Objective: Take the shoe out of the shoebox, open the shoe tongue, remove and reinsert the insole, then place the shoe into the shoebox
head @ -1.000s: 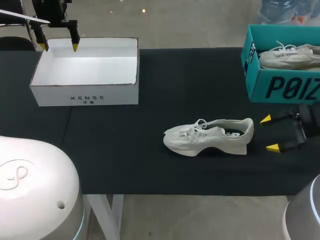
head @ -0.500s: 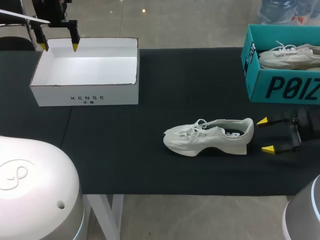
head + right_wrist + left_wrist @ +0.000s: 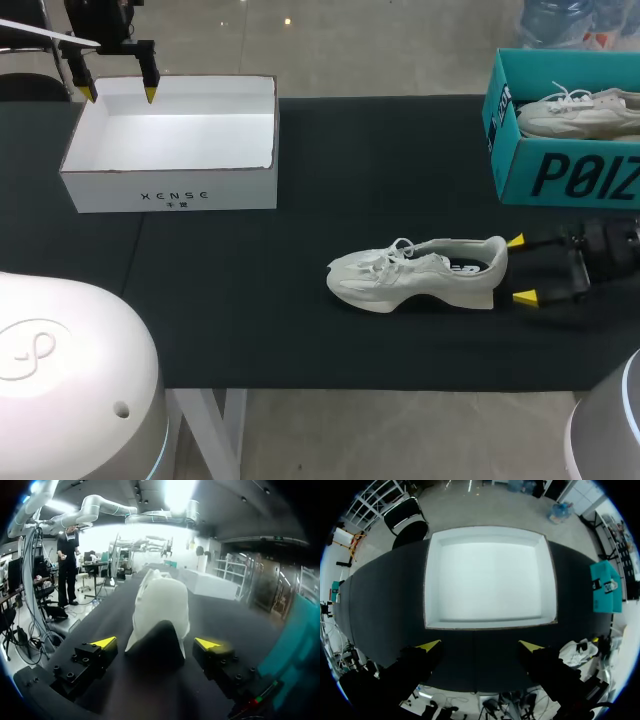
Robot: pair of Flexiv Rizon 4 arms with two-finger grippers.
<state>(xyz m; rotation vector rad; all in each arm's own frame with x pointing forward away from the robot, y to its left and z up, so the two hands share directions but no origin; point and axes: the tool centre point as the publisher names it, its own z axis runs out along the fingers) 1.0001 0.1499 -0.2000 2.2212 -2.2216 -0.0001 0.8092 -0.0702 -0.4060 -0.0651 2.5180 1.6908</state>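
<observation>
While the left tool (image 3: 119, 94) hangs with its fingers apart over the far rim of the white box (image 3: 170, 190), that box sits at the far left corner of the counter (image 3: 380, 150). Right of the middle, nearer the front edge, the pale shoe (image 3: 415, 272) stands on its sole outside the box, toe to the left. Just behind its heel waits the right tool (image 3: 520, 269), fingers spread wider than the heel and clamped on nothing. At the far right corner, a teal box (image 3: 560, 180) holds a second shoe (image 3: 580, 112).
</observation>
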